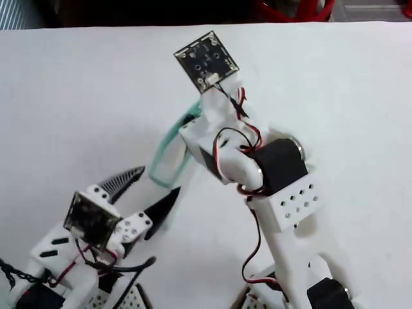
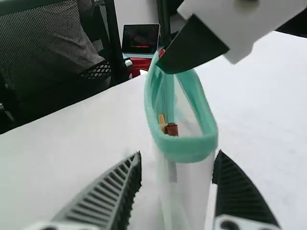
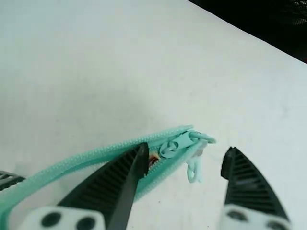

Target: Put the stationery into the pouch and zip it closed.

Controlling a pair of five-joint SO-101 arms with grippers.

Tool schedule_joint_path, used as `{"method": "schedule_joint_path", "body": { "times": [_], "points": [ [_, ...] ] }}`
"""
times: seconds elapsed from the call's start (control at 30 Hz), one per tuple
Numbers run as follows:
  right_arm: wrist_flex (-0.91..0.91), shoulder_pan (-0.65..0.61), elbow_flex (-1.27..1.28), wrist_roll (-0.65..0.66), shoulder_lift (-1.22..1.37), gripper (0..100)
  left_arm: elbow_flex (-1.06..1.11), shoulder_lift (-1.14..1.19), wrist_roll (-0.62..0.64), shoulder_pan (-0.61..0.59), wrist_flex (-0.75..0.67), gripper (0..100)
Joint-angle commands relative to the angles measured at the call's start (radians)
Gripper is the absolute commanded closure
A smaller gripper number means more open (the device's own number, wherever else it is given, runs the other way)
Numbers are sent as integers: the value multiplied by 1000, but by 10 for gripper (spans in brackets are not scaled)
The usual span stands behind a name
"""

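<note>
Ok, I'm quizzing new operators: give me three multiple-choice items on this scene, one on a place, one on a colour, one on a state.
1. Where is the zipper pull? A) between the fingers of the right gripper B) off the table C) in a person's hand
2. What colour is the rim of the pouch? A) red B) black C) mint green
3. The pouch is? A) zipped shut B) open C) torn
Key: 1A, it lies between the open fingers; 2C, the rim is green; 3B, its mouth gapes.
</note>
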Motion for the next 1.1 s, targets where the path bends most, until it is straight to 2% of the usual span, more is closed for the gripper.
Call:
{"method": "schedule_joint_path", "body": {
  "times": [0.0,0.17,0.27,0.43,0.67,0.83,1.07],
  "points": [
    [-24,2,-11,-2,-25,751,71,-10,0,-12,-57,751],
    [-22,7,-12,-2,-27,751,230,-12,41,-25,-143,755],
    [-22,8,-8,-2,-22,751,256,-12,107,-44,-175,755],
    [-24,8,-8,-2,-22,751,259,-12,143,-59,-181,761],
    [-51,10,-9,-2,-21,749,258,-12,137,-54,-227,912],
    [-67,10,-21,0,-31,749,279,-12,135,-61,-245,928],
    [25,10,-269,0,-59,749,321,-12,135,-64,-296,928]
  ]
}}
